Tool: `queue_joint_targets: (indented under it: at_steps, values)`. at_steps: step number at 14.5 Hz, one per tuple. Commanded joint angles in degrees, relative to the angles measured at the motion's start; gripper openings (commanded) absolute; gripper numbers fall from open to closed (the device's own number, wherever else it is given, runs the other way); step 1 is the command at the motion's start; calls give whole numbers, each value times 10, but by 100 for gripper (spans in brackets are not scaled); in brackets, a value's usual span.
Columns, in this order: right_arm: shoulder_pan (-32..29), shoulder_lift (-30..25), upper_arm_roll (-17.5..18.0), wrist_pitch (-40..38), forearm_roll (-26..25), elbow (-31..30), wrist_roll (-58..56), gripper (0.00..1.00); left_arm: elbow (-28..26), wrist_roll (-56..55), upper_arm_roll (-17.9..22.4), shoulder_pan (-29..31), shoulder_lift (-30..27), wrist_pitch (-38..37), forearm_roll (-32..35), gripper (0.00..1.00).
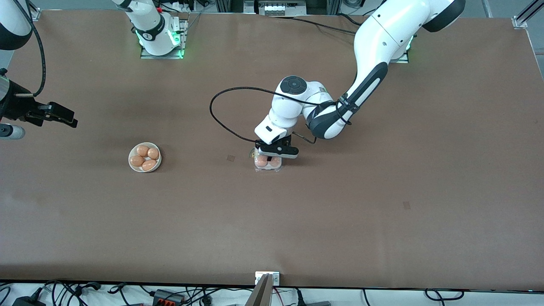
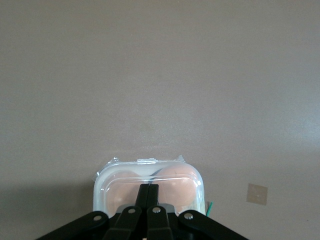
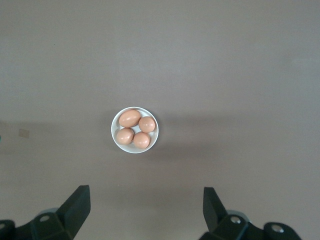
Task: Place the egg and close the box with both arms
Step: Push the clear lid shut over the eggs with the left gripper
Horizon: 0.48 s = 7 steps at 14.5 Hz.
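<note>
Brown bench [image 1: 382, 212]. My left hand [image 2: 148, 192], fingers pinched together, presses box [image 2: 150, 185] lid down; eggs inside. My right hand [image 3: 145, 210] wide, waiting above bowl [image 3: 134, 130]. Closing nearly done.

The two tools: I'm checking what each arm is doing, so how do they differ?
The left tool is shut, pressing on the clear lid of the egg box; the right tool is open and holds nothing. The left sits low at the table's middle; the right hangs above the bowl of eggs. Both are black.
</note>
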Motion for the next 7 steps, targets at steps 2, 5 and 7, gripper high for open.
queue_joint_targets:
  at_steps: [2, 5, 7]
  values:
    - [1, -47, 1, 40, -9, -66, -10, 100, 13, -10, -2, 3, 7, -15, 18, 2]
    - [0, -64, 2, 44, -10, -87, -14, 100, 12, -5, -39, 6, -49, -163, 11, 3]
    - [0, -64, 2, 44, -9, -82, -8, 100, 13, -4, -86, 31, -68, -239, 10, 3]
